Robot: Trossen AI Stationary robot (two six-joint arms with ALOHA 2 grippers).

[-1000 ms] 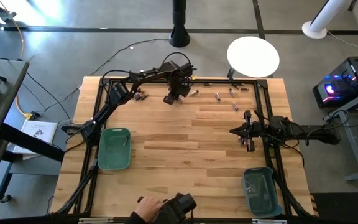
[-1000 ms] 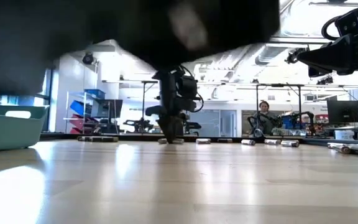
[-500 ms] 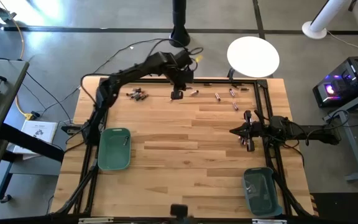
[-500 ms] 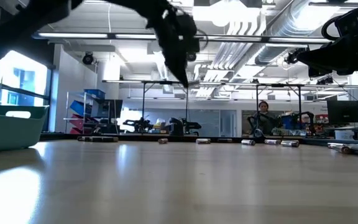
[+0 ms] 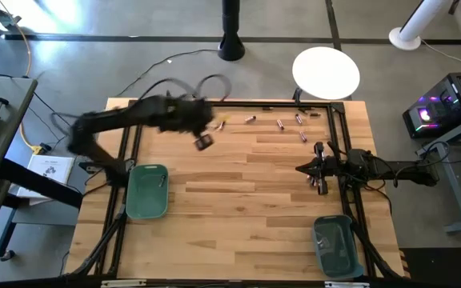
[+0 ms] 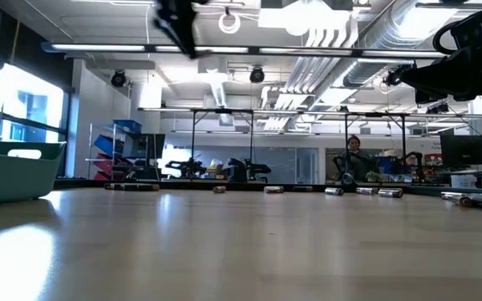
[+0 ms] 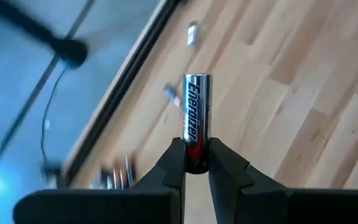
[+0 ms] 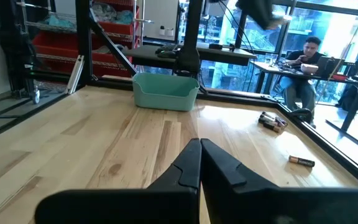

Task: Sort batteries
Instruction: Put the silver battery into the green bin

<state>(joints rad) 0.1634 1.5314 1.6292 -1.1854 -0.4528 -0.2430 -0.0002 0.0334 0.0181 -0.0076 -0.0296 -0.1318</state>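
My left gripper [image 5: 203,142] is high above the far-left part of the table, blurred, and shows at the top of the low view [image 6: 176,21]. It is shut on a silvery battery [image 7: 196,115]. Loose batteries [image 5: 280,123] lie on their sides along the far edge, and more batteries [image 5: 320,184] lie by the right edge. My right gripper [image 5: 301,168] waits shut and empty near that right group, fingertips together in its wrist view [image 8: 199,146]. Two teal bins stand on the table, the left bin [image 5: 147,191] and the right bin [image 5: 336,244]. My left gripper pinches the silvery battery by its dark, red-marked end [image 7: 196,149] between the two fingers [image 7: 174,163]. The battery lies along the fingers and its other end [image 7: 197,78] sticks out well past the fingertips. It is lifted clear of the table.
A black frame runs along the table's edges [image 5: 350,200]. The middle of the wooden table [image 5: 238,200] is bare. In the right wrist view, the left bin [image 8: 165,91] and batteries [image 8: 272,121] lie ahead. A person [image 8: 306,56] sits in the room beyond the table.
My left gripper has risen from the table at the far-edge batteries and swung fast toward the table's left and near side, ending high above the far-left area with a battery. A person's hand at the near edge has gone from view.
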